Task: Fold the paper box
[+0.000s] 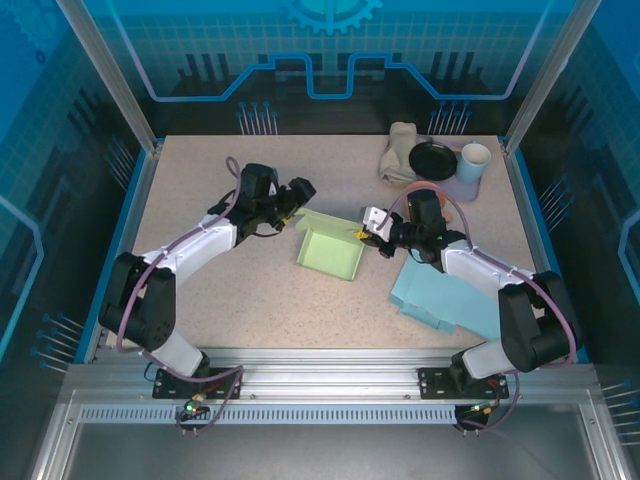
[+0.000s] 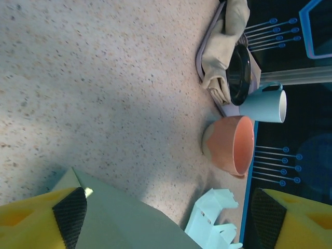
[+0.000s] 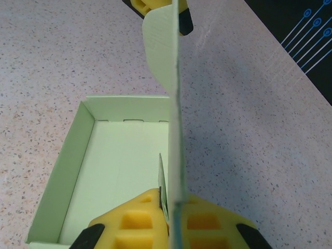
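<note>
On the speckled beige table (image 1: 240,290), mid-surface, the green paper box (image 1: 330,255) sits half-folded. Right gripper (image 3: 174,220) pinches its upright side flap. Left gripper (image 1: 300,192) stands spread wide at the box's far corner. Blue sheets (image 1: 435,295) lie near right; blue panel walls (image 1: 60,150) surround.

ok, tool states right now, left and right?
Left tool: open.
Right tool: closed on the green paper box side flap.
</note>
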{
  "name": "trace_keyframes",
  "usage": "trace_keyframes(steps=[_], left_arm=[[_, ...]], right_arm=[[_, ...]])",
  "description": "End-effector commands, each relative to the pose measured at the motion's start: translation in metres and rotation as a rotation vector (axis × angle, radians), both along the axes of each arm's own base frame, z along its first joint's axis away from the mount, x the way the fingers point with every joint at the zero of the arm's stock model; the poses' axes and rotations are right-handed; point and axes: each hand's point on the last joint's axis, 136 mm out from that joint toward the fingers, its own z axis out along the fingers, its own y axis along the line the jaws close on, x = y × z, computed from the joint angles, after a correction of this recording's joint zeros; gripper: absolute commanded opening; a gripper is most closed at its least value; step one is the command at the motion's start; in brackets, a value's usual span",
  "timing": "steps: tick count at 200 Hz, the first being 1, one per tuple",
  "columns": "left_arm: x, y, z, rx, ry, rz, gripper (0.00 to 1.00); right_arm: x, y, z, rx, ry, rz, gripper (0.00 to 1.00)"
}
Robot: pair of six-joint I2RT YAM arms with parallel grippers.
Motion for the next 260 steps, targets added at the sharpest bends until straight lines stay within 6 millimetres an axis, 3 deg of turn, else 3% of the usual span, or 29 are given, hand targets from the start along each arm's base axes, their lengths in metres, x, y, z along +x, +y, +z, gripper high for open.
trace_keyframes(steps=[1,106,136,167,172,214,260], left_arm=[[-0.003,-0.008,0.009,-0.016,0.007,-0.002,0.83],[-0.023,-0.038,-0.012,-0.018,0.023,-0.053,0.69],[-0.029,-0.039,-0.025,0.019,0.030,-0.048,0.62],[-0.032,-0.028,-0.038,0.084,0.037,-0.024,0.55],[-0.032,-0.027,-0.040,0.091,0.039,-0.023,0.54],[-0.038,-0.016,-0.061,0.126,0.060,0.008,0.49],[-0.040,-0.006,-0.074,0.170,0.077,0.041,0.49]], right_arm=[[0.010,0.001,0.001,-0.016,-0.024,-0.024,0.06],[0.018,0.005,-0.028,-0.156,-0.012,-0.041,0.08],[0.012,0.006,-0.040,-0.225,-0.009,-0.019,0.19],[0.004,0.000,-0.058,-0.287,0.040,-0.010,0.24],[0.011,0.003,-0.048,-0.280,0.020,-0.014,0.24],[0.008,0.004,-0.040,-0.275,0.006,-0.011,0.26],[0.002,0.003,-0.034,-0.271,0.014,-0.005,0.47]])
